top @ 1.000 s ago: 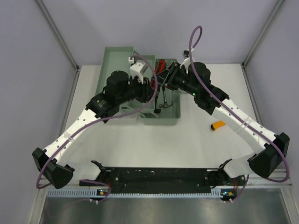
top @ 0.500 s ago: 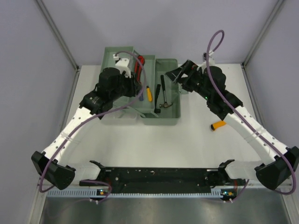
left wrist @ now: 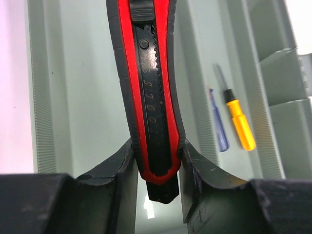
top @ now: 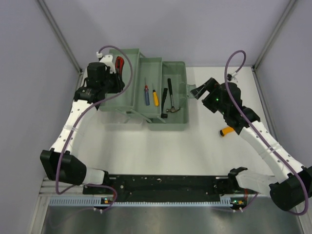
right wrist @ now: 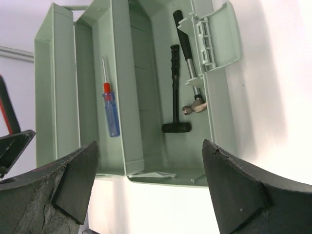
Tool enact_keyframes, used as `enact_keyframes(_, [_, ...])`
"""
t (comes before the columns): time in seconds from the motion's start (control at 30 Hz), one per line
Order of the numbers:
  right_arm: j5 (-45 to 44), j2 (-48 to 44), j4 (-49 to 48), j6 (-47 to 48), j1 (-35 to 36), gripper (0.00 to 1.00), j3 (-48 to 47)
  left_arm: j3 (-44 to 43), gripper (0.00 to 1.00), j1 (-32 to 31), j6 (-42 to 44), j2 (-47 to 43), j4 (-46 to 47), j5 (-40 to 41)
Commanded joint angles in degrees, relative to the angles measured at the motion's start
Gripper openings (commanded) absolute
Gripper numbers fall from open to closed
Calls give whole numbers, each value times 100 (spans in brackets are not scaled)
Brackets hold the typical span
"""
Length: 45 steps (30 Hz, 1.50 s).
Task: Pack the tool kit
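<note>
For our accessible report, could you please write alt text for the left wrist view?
The left tool grips a red-and-black utility knife over a green toolbox; a blue screwdriver and a yellow screwdriver lie inside at right.

The knife [left wrist: 151, 87] sat between the jaws of the left gripper [left wrist: 157, 153], reaching out ahead of them over the outermost section of the toolbox [top: 175, 124]. Ahead and to the right of those jaws, a long screwdriver [left wrist: 218, 126] and a short screwdriver [left wrist: 240, 119] lay side by side in the next tray. The right gripper [right wrist: 151, 170] stood beside the box on the table [top: 195, 151], jaws apart. Ahead between them, a hammer [right wrist: 190, 73] and a black mallet [right wrist: 175, 87] lay together in the nearest section. A small object [top: 226, 130] lay on the table behind those jaws.
</note>
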<state>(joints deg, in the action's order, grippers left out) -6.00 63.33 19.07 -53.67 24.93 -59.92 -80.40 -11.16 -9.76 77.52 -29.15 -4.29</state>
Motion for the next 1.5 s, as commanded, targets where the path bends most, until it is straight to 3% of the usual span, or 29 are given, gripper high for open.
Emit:
enact_keyframes(0.0, [-112,-269,79,-82,-67,84,24,-125,0,307,132,255,40,-229])
enact_keyframes(0.13, [-243,-286,237,-161,-146,84,182,-160,4,369,124,422,23,-177])
enact_keyframes(0.23, [-279,-409,264,-591,-277,84,480,-108,18,413,88,536,41,-142])
enact_keyframes(0.67, [73,-313,325,-1023,-796,83,1052,33,47,421,62,528,-30,640])
enact_keyframes(1.0, [-313,-216,702,-663,-1227,82,1097,-19,56,421,-26,449,-109,843])
enact_keyframes(1.2, [-1288,284,1598,-267,-1455,84,869,-423,68,421,-96,106,-267,457])
enact_keyframes(1.3, [-1693,758,2047,-284,-1552,84,666,-669,79,421,-123,-26,-381,-140])
enact_keyframes(1.47, [-1685,1620,2347,-372,-1877,84,481,-1039,89,421,-167,-193,-531,-809])
